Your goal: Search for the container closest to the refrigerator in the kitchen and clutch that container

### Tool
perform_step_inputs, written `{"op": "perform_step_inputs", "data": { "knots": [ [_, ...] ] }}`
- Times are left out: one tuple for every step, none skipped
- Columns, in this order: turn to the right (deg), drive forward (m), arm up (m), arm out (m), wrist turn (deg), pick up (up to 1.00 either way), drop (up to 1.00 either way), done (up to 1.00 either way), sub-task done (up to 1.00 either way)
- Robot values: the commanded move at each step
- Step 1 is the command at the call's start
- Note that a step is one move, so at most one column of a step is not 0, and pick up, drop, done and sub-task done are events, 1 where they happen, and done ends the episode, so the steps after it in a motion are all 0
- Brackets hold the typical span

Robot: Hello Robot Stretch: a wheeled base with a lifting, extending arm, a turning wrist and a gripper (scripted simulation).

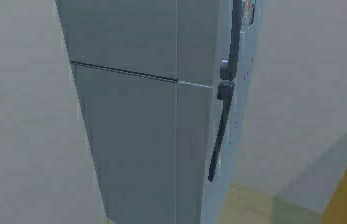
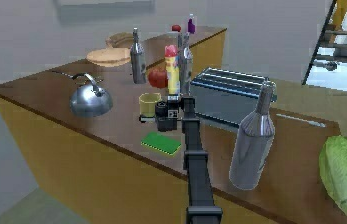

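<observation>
Kitchen: fridge (image 1: 131, 120), counter (image 2: 41, 96) w/ toaster (image 2: 226, 95).

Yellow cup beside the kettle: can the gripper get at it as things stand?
Probably yes: the gripper shows right at the yellow cup, nothing visibly between them; kettle and toaster stand clear to either side.

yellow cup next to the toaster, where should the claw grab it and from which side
Probably take the yellow cup by its round side wall at mid-height, coming from the near edge of the counter: it stands upright, with the kettle toward the view's left, the toaster toward the right and bottles behind.
</observation>
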Motion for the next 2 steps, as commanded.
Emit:
{"op": "perform_step_inputs", "data": {
  "knots": [
    [0.0,0.00,0.10,0.00,0.0,0.00,0.00,0.00,0.00],
    [0.0,0.00,0.00,0.00,0.0,0.00,0.00,1.00,0.00]
  ]
}}
